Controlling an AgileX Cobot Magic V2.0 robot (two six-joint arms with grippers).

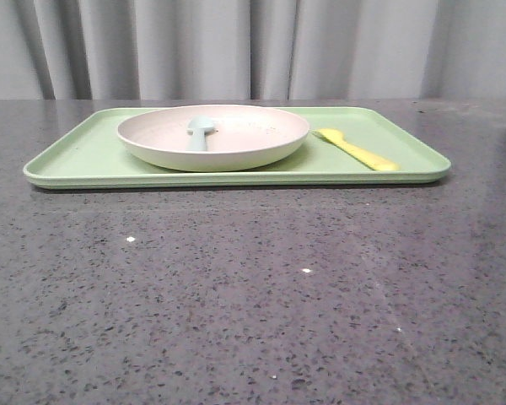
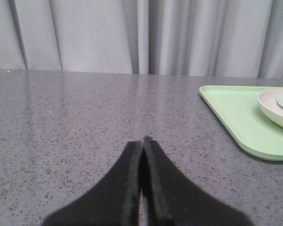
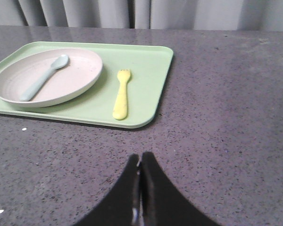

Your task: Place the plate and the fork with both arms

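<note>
On the green tray (image 1: 93,156), the plate (image 1: 236,148) (a blue spoon (image 3: 42,80) inside) sits just beside the fork (image 3: 122,94), both well apart from the clenched, empty left gripper (image 2: 142,141) and right gripper (image 3: 140,157) over the surface (image 1: 253,295).

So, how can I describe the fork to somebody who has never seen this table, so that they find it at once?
Look for the flat light-green tray on the grey speckled table. A round pinkish-cream plate sits on it, and the fork lies directly on the tray beside the plate, on the robot's right. It is slim, bright yellow and has short tines, unlike the pale blue spoon, which rests inside the plate.
</note>
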